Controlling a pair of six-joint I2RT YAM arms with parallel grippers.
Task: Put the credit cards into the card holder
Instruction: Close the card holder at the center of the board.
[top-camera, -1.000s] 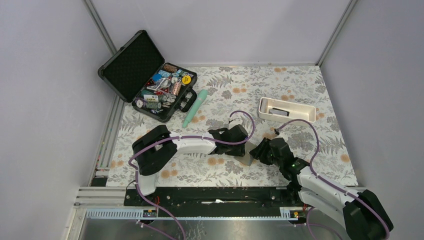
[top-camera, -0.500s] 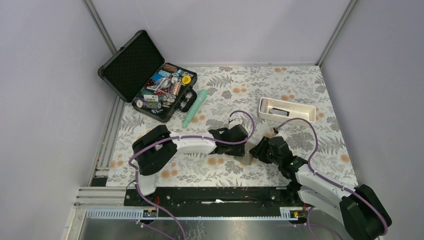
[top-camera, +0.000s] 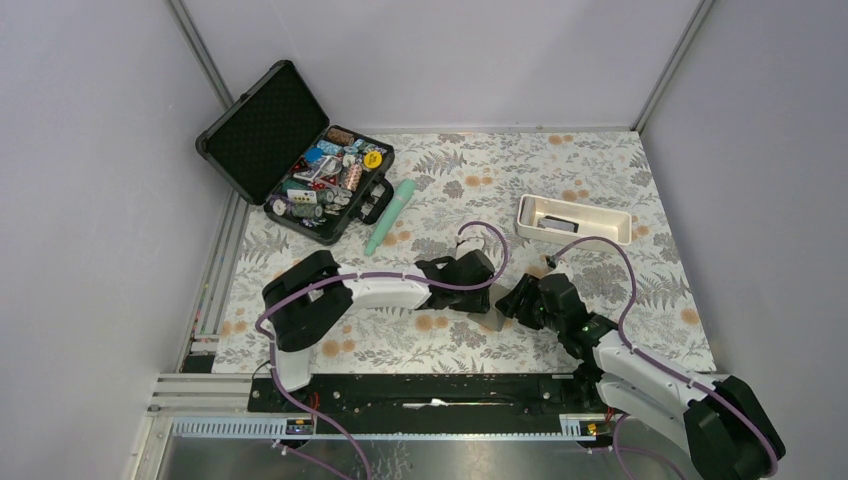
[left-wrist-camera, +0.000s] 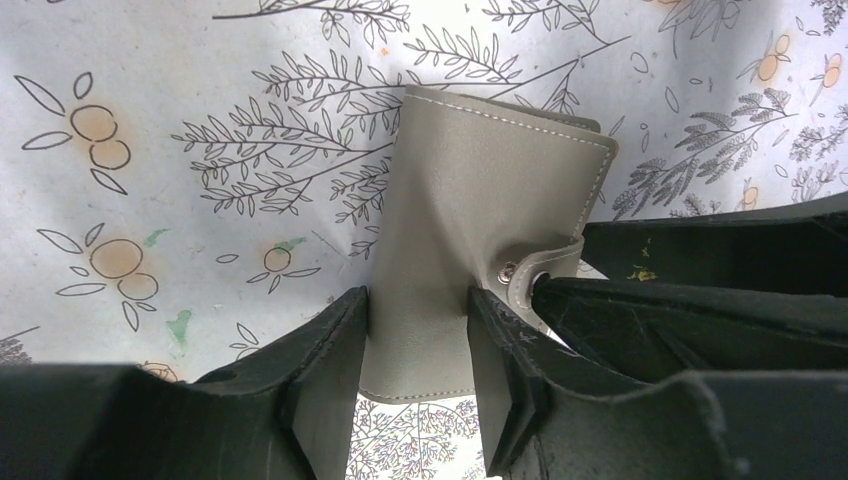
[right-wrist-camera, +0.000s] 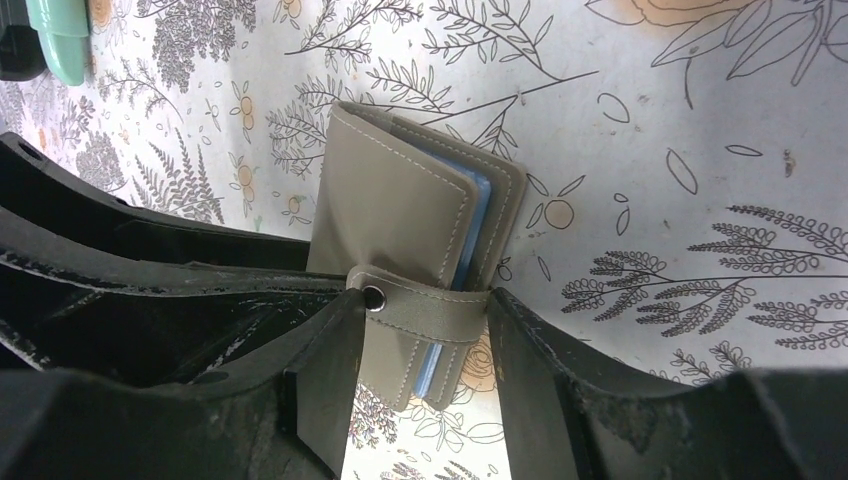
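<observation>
Your left claw (left-wrist-camera: 417, 310) is clamped across the card holder (left-wrist-camera: 480, 200), which points straight out ahead of it on the desk (top-camera: 600, 190); your right claw (right-wrist-camera: 422, 305) straddles its snap strap (right-wrist-camera: 440, 298) from the opposite side, grip unclear, with a blue credit card (right-wrist-camera: 482, 220) inside

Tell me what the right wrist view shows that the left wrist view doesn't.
Right wrist only: a blue card edge-on inside the wallet, and the end of a green tube at top left. Left wrist: the wallet's snap side, no card visible. Both: the grey wallet on the flowered cloth, its snap strap, flanked by the left end effector or the right end effector.
</observation>
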